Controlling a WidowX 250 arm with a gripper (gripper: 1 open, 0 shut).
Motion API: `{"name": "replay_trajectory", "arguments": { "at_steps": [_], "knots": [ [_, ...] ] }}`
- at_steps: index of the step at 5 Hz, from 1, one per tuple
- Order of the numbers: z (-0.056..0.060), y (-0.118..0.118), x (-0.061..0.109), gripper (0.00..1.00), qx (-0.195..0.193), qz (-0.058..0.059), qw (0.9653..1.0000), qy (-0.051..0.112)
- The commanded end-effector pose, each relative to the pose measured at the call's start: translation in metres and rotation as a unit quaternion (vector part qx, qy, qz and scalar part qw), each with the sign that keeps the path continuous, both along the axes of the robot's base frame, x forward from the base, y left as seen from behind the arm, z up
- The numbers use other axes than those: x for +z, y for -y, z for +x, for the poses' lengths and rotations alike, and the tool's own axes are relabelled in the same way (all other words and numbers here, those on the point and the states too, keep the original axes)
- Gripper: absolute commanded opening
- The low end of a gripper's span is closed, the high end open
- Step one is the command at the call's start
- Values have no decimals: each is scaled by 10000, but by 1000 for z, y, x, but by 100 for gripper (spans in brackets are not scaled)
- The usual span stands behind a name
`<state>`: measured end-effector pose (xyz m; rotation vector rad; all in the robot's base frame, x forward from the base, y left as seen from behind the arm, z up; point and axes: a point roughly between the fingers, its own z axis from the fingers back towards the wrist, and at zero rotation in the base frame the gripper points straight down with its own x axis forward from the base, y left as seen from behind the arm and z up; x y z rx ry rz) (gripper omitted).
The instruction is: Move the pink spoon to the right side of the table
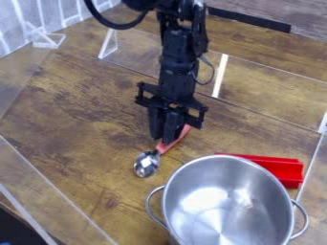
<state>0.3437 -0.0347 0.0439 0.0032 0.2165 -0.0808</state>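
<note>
Camera view — gripper [167, 140] pinched narrow on the pink spoon [159, 156], handle up-right, bowl down-left on the table [76, 105].

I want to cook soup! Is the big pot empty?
Empty. The pot shows only its bare shiny bottom.

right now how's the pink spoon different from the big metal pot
The pink spoon is small and slim; the pot is far wider and deep. The spoon has a salmon-pink handle; the pot is all bare metal. The gripper stands over the spoon's handle; the pot sits untouched. Both have shiny metal bowls and rest on the table.
</note>
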Motion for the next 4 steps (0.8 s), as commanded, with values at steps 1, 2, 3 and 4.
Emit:
{"name": "replay_trajectory", "arguments": {
  "at_steps": [1,2,3,4],
  "knots": [
    [-1,-6,22,100,456,-1,9987,212],
    [-12,-4,25,100,730,4,9972,153],
    [-11,3,25,0,667,24,9977,98],
    [-10,10,29,0,590,33,9982,78]
  ]
}}
